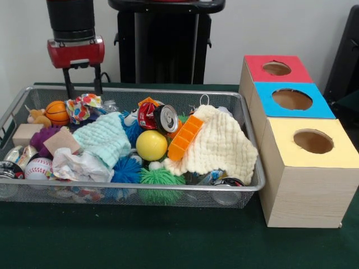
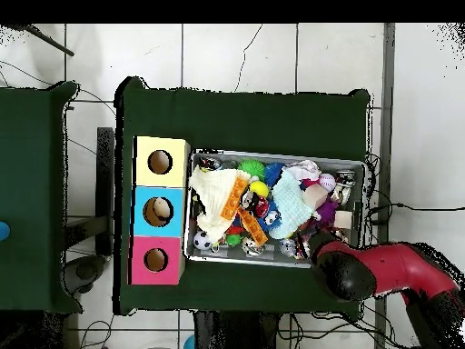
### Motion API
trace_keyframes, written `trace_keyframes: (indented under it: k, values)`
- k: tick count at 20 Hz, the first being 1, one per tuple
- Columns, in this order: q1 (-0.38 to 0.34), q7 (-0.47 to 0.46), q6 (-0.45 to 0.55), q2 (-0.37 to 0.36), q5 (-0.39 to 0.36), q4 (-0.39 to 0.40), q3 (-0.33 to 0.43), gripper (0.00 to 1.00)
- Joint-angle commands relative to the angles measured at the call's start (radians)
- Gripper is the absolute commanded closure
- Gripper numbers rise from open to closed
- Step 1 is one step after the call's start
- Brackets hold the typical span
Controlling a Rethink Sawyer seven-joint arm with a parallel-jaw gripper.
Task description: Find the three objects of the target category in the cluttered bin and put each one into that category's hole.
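my pincer (image 1: pixel 82 84) hangs over the far left corner of the wire bin (image 1: pixel 134 193), fingers (image 1: pixel 69 84) spread apart with nothing between them, tips just inside the rim, above a small basketball (image 1: pixel 56 112) and a colourful patterned cloth (image 1: pixel 83 106). from overhead my red arm (image 2: pixel 390 269) comes in over the bin's corner and hides the pincer.

bin sits on the green tabletop (image 1: pixel 140 241), packed full. mint cloth (image 1: pixel 104 140) left of middle, cream knit cloth (image 1: pixel 216 145) on the right with an orange ridged block (image 1: pixel 185 137) lying tilted on its edge. red soda can (image 1: pixel 157 117) on its side near the back middle, yellow ball (image 1: pixel 151 145) just in front of it. green spiky ball (image 1: pixel 161 182) and blue spiky ball (image 1: pixel 126 171) at the front wall. baseball (image 1: pixel 38 167) front left, crumpled white paper (image 1: pixel 78 165) beside it, two wooden blocks (image 1: pixel 60 140) and a purple fuzzy thing (image 1: pixel 44 137) nearby. another can (image 1: pixel 227 185) lies under the cream cloth at the front right.

three boxes with round holes stand in a row touching the bin's right side: yellow box (image 1: pixel 311 162) nearest the camera, blue box (image 1: pixel 291 101) in the middle, red box (image 1: pixel 276 70) farthest. can't tell which category is the target.
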Motion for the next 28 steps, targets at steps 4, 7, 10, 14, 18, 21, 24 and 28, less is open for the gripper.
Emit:
trace_keyframes:
  k: [4,7,10,14,18,21,24,28]
  values:
    - [0.058,-0.029,-0.091,0.016,-0.139,0.062,-0.068,0.0]
    - [0.051,-0.048,-0.097,0.056,-0.151,0.042,-0.075,0.0]
    - [0.021,-0.098,-0.089,0.097,-0.145,0.025,-0.063,0.0]
    - [-0.015,-0.153,-0.071,0.123,-0.136,0.015,-0.042,0.0]
    - [-0.065,-0.22,-0.033,0.137,-0.099,0.022,-0.003,0.0]
    - [-0.108,-0.258,-0.028,0.138,-0.087,0.039,0.028,0.0]
    - [-0.15,-0.27,-0.026,0.099,-0.07,0.084,0.059,0.0]
    - [-0.186,-0.262,-0.029,0.056,-0.066,0.133,0.087,0.0]
